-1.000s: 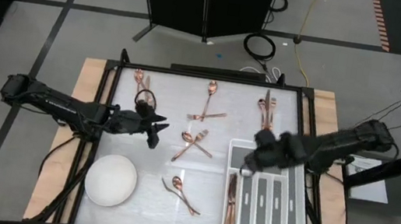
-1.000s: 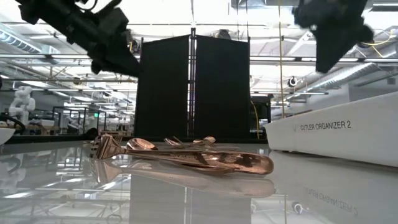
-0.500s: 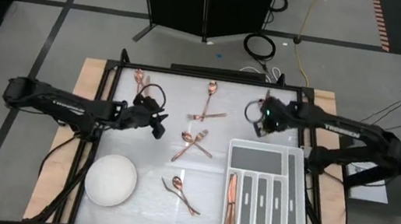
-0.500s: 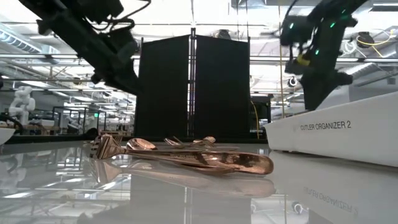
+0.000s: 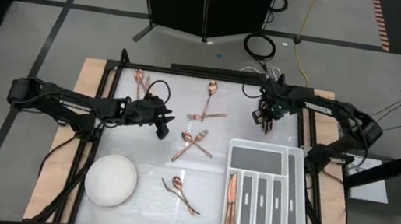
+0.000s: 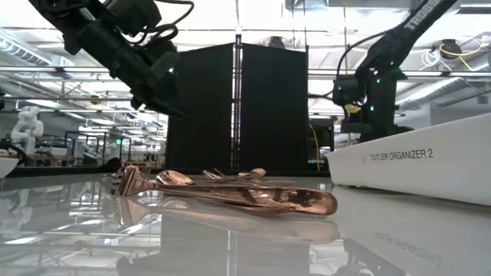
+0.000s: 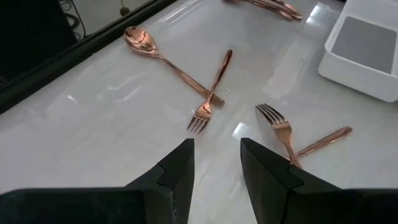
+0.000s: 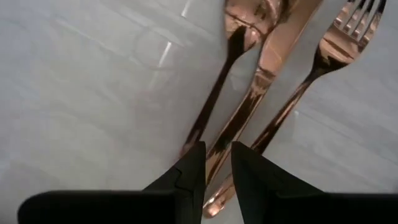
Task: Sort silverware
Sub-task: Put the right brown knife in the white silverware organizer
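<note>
1. Lying bunched at about one o'clock on the white table (image 5: pixel 154 160), three copper pieces – a spoon, a knife (image 8: pixel 264 65) and a fork (image 8: pixel 339 46) – rest side by side, long axes parallel and running toward twelve o'clock.
2. Directly above their handle ends hangs the right gripper (image 5: pixel 261 117); its fingers (image 8: pixel 189 171) stand slightly parted, empty, straddling the knife's handle line. I judge the knife the likely pick, with the gap set across its axis.
3. Near the table's centre a crossed spoon-and-fork pair (image 5: pixel 194 144) lies just toward three o'clock of the left gripper (image 5: pixel 163 128), which hovers open and empty; the fork (image 7: pixel 283 134) sits just past a fingertip in the left wrist view.
4. More silverware lies scattered: a spoon and fork (image 5: pixel 208 104) at twelve o'clock, a pair (image 5: pixel 141 78) at eleven, a spoon and fork at six.
5. At four o'clock the grey divided tray (image 5: pixel 291 219) holds pieces in its leftmost slot; its side reads "CUTLER ORGANIZER 2" (image 6: pixel 401 154).
6. At seven o'clock sits a white bowl (image 5: pixel 111 180).
</note>
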You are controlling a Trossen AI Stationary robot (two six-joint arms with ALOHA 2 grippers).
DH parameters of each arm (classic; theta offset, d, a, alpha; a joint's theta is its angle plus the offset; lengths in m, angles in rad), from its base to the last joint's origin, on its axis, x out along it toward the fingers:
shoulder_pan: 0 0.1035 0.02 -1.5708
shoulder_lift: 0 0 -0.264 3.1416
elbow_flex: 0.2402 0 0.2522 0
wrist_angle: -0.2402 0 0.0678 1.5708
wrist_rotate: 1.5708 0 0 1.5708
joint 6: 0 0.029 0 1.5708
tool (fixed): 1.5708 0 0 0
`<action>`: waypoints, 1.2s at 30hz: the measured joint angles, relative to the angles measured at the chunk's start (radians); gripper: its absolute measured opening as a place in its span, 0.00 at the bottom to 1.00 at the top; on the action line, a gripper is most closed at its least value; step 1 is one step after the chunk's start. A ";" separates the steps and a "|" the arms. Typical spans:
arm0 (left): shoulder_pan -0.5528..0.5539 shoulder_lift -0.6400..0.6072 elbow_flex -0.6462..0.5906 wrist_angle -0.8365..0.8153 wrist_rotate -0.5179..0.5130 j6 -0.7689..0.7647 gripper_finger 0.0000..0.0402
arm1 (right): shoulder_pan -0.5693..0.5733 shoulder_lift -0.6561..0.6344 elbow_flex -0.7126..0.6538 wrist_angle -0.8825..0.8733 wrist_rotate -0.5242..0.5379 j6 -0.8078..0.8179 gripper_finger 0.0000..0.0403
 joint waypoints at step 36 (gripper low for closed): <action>0.000 0.000 0.000 0.004 0.021 0.030 0.32 | -0.086 0.166 0.035 0.078 0.020 -0.008 0.17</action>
